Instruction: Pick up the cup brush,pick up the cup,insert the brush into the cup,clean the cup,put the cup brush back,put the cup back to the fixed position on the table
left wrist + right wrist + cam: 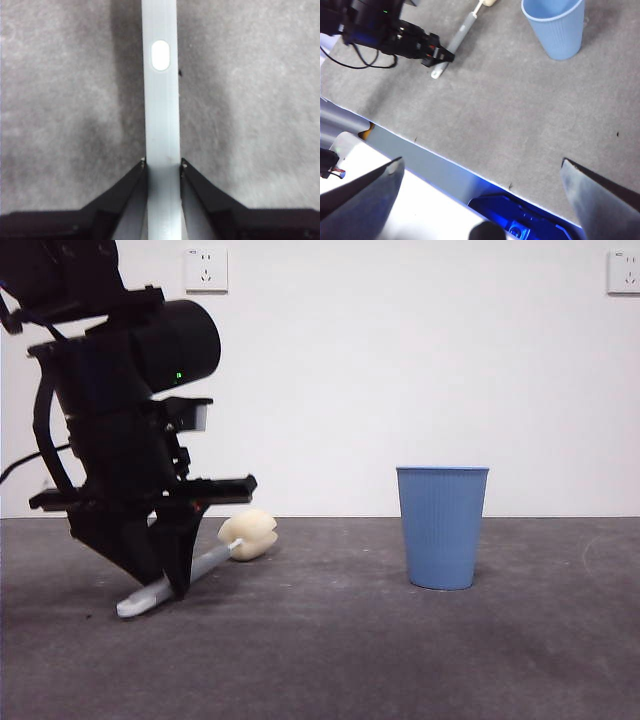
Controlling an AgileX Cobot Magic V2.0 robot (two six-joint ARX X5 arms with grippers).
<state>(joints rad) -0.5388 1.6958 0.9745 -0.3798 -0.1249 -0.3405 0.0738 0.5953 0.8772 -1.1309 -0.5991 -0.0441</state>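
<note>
Gripping the grey handle of the cup brush (190,571) near its white-tipped end, the left gripper (172,585) reaches down to the table (330,650), its two black jaws pressed against either side of the handle in the left wrist view. The brush lies on the table, its cream sponge head pointing towards the cup (442,526). Well apart from the brush, the blue ribbed cup stands upright and alone on the table, mouth open to the top. Farther from the brush, back over the table's near edge, the right gripper (480,175) hangs with its jaws spread wide, grasping nothing, both brush and cup lying in its wrist view.
</note>
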